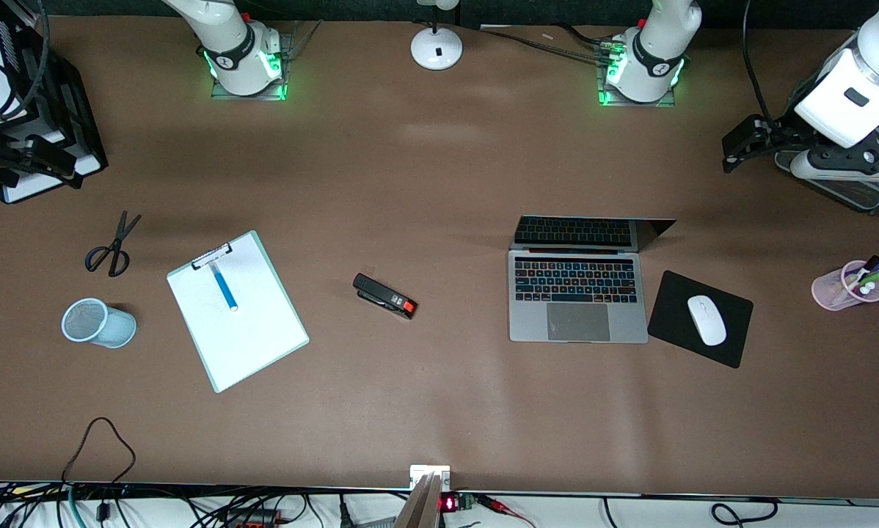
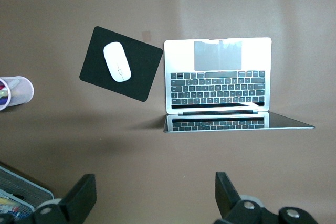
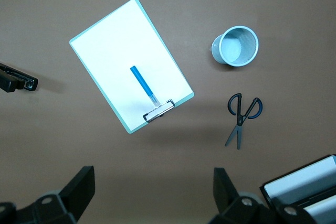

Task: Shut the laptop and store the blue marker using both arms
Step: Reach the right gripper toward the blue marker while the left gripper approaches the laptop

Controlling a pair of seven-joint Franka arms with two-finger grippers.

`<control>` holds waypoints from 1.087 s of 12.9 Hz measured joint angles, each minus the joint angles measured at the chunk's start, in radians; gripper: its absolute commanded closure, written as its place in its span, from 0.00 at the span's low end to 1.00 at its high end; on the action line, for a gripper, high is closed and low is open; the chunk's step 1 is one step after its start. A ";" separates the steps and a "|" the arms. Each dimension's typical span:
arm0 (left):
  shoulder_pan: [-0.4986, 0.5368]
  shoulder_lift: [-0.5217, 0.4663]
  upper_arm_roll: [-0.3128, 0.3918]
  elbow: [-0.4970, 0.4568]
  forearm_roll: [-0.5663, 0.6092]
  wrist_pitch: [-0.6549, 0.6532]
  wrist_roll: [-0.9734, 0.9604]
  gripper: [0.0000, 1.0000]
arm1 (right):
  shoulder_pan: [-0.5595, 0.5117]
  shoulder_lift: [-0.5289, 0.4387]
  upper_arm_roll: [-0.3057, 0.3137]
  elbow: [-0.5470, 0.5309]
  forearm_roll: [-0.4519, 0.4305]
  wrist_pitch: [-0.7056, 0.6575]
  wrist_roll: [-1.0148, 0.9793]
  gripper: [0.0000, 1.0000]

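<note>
Laptop [image 1: 577,308] sits open on the brown counter [image 1: 439,411] toward the left arm's end, keyboard and trackpad facing up, the screen raised and leaning away from the front camera. Just beside it, toward the left arm's end, lies a black mouse pad [image 1: 674,308] carrying a white mouse [image 1: 706,320]. Farther toward that end stands a pink cup [image 1: 843,287] holding pens.

Blue marker [image 1: 224,286] lies on the white sheet of a clipboard [image 1: 252,337] toward the right arm's end of the counter, one end of it tucked up against the metal clip. A pale blue mesh cup [image 1: 99,323] stands upright near the clipboard, toward the right arm's end, and black scissors [image 1: 112,248] lie flat a little farther from the front camera than the cup. A black stapler [image 1: 384,295] with a red tip rests between the clipboard and the laptop, apart from both.

Left end effector [image 2: 155,195] hangs up in the air over bare counter, with the laptop and mouse pad in its wrist view; its two black fingers [image 2: 79,198] stand wide apart and grip nothing. Right end effector [image 3: 152,192] likewise hangs above bare counter, looking down on the clipboard, marker, mesh cup and scissors; its fingers [image 3: 79,190] are spread fully and it is empty. A black tray [image 3: 307,184] shows beside it.
</note>
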 measured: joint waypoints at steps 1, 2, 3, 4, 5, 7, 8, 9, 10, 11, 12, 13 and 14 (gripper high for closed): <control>0.000 0.000 0.000 0.000 0.000 0.000 0.000 0.00 | 0.000 0.000 0.000 0.000 0.000 0.000 0.000 0.00; 0.000 0.000 0.000 0.000 0.000 0.000 0.000 0.00 | 0.000 0.000 -0.001 0.000 0.000 0.000 0.000 0.00; 0.000 0.000 0.000 0.000 0.000 0.000 0.000 0.00 | 0.000 0.001 -0.001 0.000 0.000 0.000 0.000 0.00; 0.000 0.000 0.000 0.000 0.000 0.000 0.000 0.00 | 0.000 0.001 -0.001 0.000 0.000 0.000 0.000 0.00; 0.000 0.000 0.000 0.000 0.000 0.000 0.000 0.00 | 0.000 0.002 0.000 0.000 0.000 0.000 0.000 0.00; 0.000 0.000 0.000 0.000 0.000 0.000 0.000 0.00 | 0.000 0.006 0.000 0.000 0.000 0.001 0.000 0.00; 0.000 0.000 0.000 0.000 0.000 0.000 0.000 0.00 | 0.000 0.010 0.000 0.000 0.000 0.003 0.001 0.00; 0.000 0.000 0.000 0.000 0.000 0.000 0.000 0.00 | 0.000 0.016 -0.001 0.000 0.000 0.005 0.001 0.00; -0.003 0.000 -0.001 -0.003 0.000 0.000 0.000 0.00 | -0.001 0.024 -0.001 0.000 0.000 0.012 0.002 0.00; -0.007 0.000 -0.003 -0.009 -0.002 0.000 0.000 0.00 | -0.001 0.033 -0.001 0.000 0.000 0.017 0.002 0.00; -0.010 0.000 -0.010 -0.020 -0.004 0.000 0.000 0.00 | -0.001 0.045 -0.001 0.000 0.000 0.019 0.002 0.00; -0.013 0.001 -0.021 -0.035 -0.006 0.000 -0.001 0.00 | -0.001 0.062 -0.001 0.000 0.000 0.022 0.001 0.00; -0.015 0.001 -0.033 -0.048 -0.006 0.003 -0.004 0.00 | 0.001 0.081 0.000 0.000 0.000 0.030 0.001 0.00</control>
